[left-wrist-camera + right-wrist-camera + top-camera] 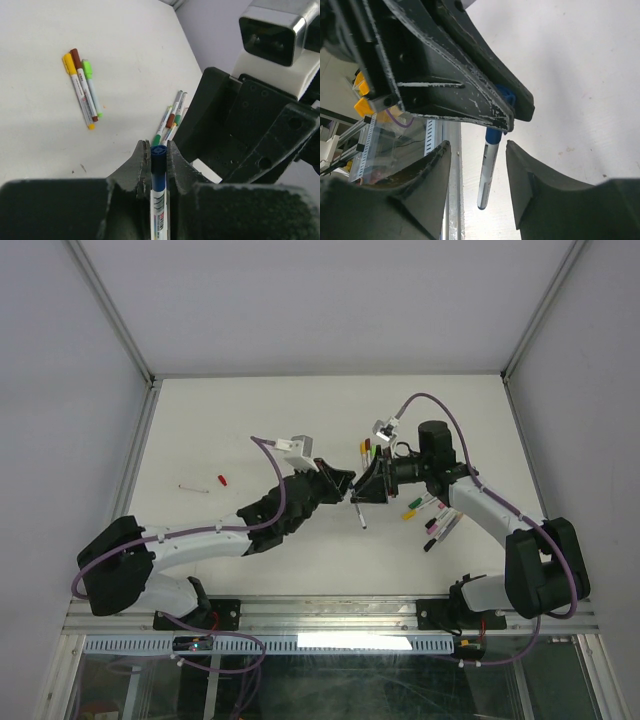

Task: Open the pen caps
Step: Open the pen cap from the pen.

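Pen point(158, 217) with blue cap point(158, 172) clamped in left gripper point(158, 148), mid-table; right gripper point(477, 150) unclenched, jaws apart either side of it.

Black plastic left pincer point(158, 148), its edges scuffed whitish, around a small blue bullet-shaped plastic cap point(158, 154) on a slim white pen barrel point(158, 210) printed blue. Beyond it on the plain white bench point(40, 135): yellow plastic cap point(67, 61), maroon plastic cap point(75, 53), bright green plastic cap point(87, 67). Right pincer point(479, 146) black too.

On the table point(250, 420), a loose cap point(222, 481) and barrel point(193, 486) lie left, while pens point(435, 520) cluster right.
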### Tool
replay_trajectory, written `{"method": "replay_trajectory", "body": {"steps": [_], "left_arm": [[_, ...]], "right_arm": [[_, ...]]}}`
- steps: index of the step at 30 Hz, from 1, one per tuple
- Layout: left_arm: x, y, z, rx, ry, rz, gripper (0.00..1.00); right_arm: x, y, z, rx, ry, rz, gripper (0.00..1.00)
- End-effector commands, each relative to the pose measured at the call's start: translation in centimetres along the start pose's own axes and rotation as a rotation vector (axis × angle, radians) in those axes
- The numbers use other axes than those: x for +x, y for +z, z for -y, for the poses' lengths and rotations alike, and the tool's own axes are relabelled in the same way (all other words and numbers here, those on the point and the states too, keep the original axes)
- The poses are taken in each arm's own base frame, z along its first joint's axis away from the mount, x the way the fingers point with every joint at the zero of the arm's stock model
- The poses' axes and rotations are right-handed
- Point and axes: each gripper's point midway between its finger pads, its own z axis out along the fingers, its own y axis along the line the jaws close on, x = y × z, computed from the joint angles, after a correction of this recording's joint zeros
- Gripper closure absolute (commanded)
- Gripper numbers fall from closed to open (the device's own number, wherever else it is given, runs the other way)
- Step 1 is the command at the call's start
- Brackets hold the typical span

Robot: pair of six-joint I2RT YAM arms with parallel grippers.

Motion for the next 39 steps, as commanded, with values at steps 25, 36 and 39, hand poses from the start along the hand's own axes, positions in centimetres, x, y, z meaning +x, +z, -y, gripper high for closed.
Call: {"method": "replay_trajectory", "body": {"steps": [25, 36, 39], "left_arm": [[-6.8, -3.4, 4.0, 0.392, -0.069, 0.184, 0.8], [-5.1, -2.1, 4.0, 0.342, -0.062, 0.084, 0.55], [-5.3, -2.1, 4.0, 0.326, -0.06, 0.084, 0.59]], "right_arm": [[-1.7, 1.4, -2.9, -0.116, -0.069, 0.006, 1.0], [-1.6, 1.6, -1.8, -0.068, -0.07, 0.003, 1.0], [-1.5, 1.6, -1.5, -0.054, -0.071, 0.003, 1.0]]}}
